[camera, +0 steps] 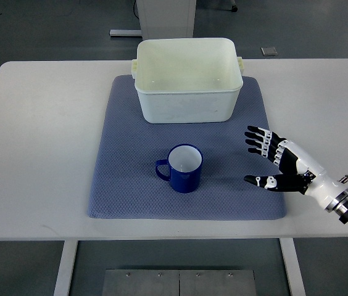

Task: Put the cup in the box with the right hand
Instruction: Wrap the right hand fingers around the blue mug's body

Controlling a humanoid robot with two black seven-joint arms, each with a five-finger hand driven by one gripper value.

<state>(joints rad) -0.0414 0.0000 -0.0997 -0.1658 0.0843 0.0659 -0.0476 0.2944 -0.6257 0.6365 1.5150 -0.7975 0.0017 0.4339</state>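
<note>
The cup (184, 168) stands upright on the mat (124, 185), left of the right hand (279, 163) and clear of it, mouth up, handle pointing away from the hand. The box (186, 105) sits beyond and left of the hand, its inside open to view. No writing is legible. The hand has fingers spread wide, holding nothing; its arm is cut off at the right edge.

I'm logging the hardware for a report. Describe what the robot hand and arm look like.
Only the right robot hand shows. Its palm is black, the shell on the back of the hand and wrist white, its fingers black with small white segments at the joints. A metallic silver ring sits at the wrist, with black parts and a thin black cable behind it. No left arm is visible.
</note>
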